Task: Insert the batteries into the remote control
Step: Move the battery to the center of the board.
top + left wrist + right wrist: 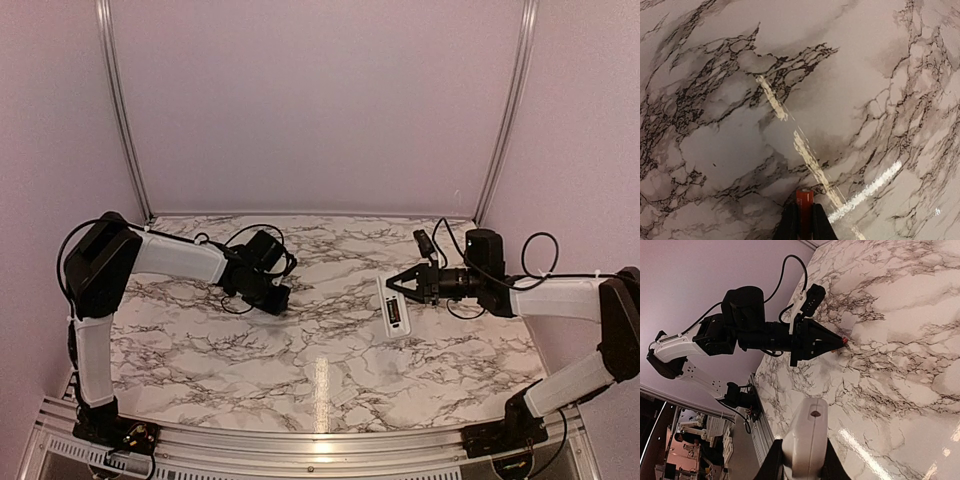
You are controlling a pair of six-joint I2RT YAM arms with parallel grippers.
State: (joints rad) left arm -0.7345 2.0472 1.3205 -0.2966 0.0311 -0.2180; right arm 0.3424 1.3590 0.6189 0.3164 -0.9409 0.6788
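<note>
My left gripper (pixel 803 209) is shut on a red battery (pixel 804 199) whose end sticks out past the fingertips, just above the marble table. In the top view this gripper (pixel 283 299) is left of centre. In the right wrist view the battery's red tip (pixel 844 340) shows at the left gripper's point. My right gripper (pixel 802 460) is shut on the white remote control (pixel 807 437), seen edge-on. In the top view the remote (pixel 393 308) lies right of centre at my right gripper (pixel 392 285), its recess dark with some red in it.
The marble table (pixel 200 350) has a pale glare streak (pixel 322 385) near the front. A small pale flat piece (pixel 343 395) lies beside the streak. Metal rails run along the front edge (pixel 320 445), and cables hang off both wrists.
</note>
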